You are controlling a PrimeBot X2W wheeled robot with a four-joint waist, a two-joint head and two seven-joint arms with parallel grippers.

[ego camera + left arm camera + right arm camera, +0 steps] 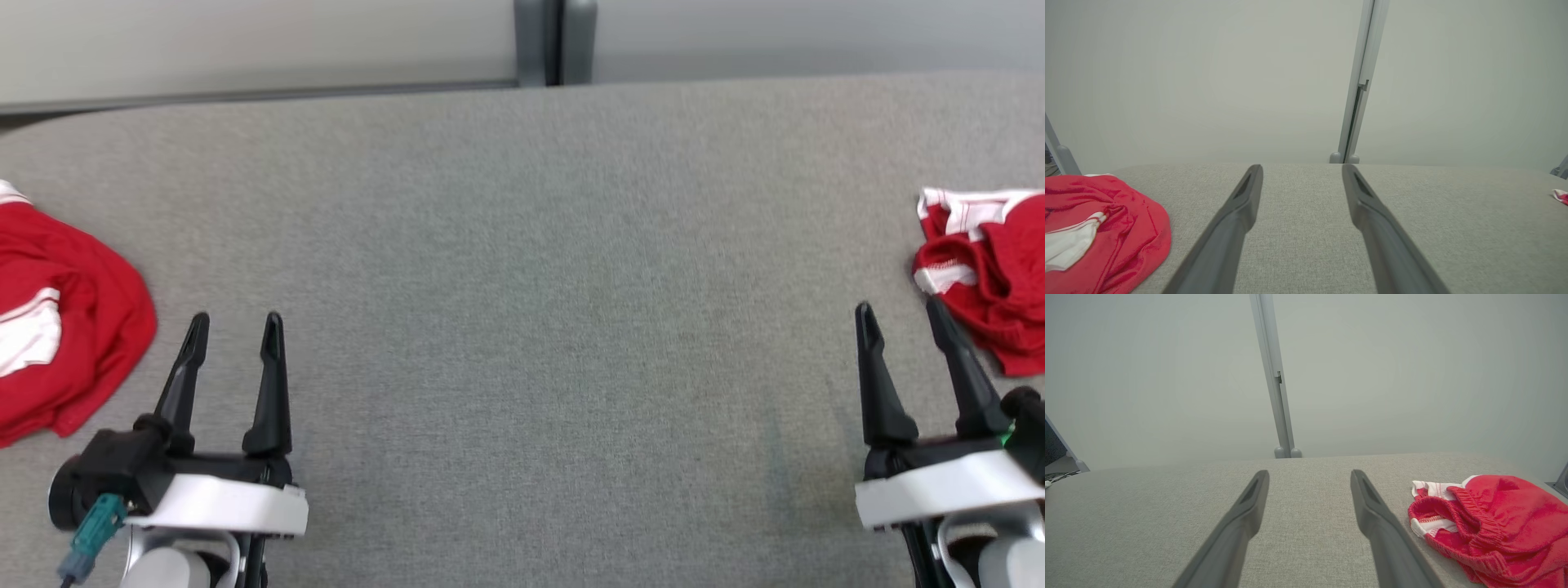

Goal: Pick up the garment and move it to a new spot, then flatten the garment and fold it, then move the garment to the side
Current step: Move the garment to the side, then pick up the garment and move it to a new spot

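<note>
Nearest to me, my left gripper (236, 320) is pointing across the near left part of the grey padded table (539, 286). Its two dark fingers are standing apart with nothing between them, and a teal connector (94, 527) is hanging by its wrist. My right gripper (899, 307) is pointing across the near right part, its fingers likewise spread and empty. The left garment (73, 327), red with white panels, is lying crumpled at the table's left edge, near my left fingers and running out of the head view. The right garment (988, 278), red with white trim, is lying bunched at the right edge, just beside my right gripper's outer finger. My right wrist view is showing its gathered elastic waistband, which the head view is leaving indistinct, while my left wrist view is catching only a sliver of it. Its stitched trim is too small for me to read. Beyond the far edge, a grey post (555, 41) is rising between pale wall panels.
</note>
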